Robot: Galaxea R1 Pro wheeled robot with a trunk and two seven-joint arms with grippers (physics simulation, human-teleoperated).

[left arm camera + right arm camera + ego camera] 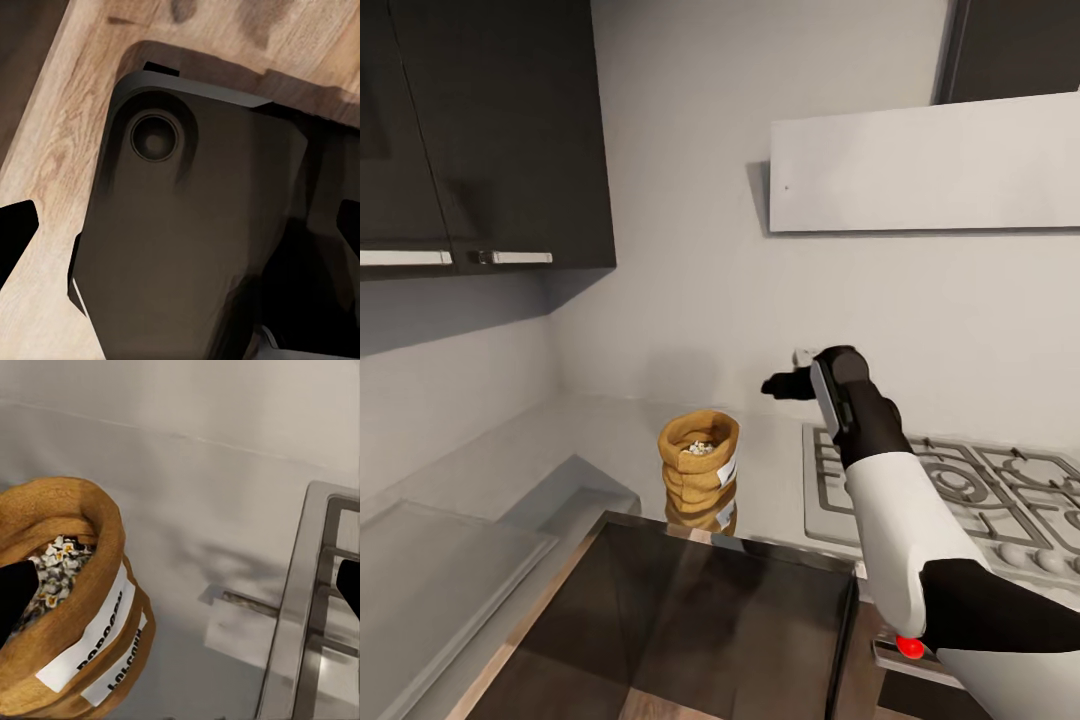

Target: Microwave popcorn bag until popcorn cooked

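The bag [699,464] stands upright on the grey counter [600,430], near the back wall [690,300] and to the left of the hob [950,490]. Its rolled rim is open at the top, and pale popcorn [700,448] lies inside. A white label on its side faces the hob. In the right wrist view the bag [71,600] sits close before the camera, with popcorn [52,574] visible in its mouth and lettering on the label.

The right claw [788,383] hangs above the counter, up and to the right of the bag and apart from it, roughly over the hob's left edge. In the right wrist view its dark fingertips [15,596] appear at opposite edges of the picture, so the claw is spread wide and holds nothing.

In the left wrist view the left claw is likewise spread, one fingertip [15,236] at each side, over a wood floor [52,150] and a dark robot part [187,225].

A dark wall cabinet [485,130] hangs at upper left, and a pale hood [925,165] above the hob.
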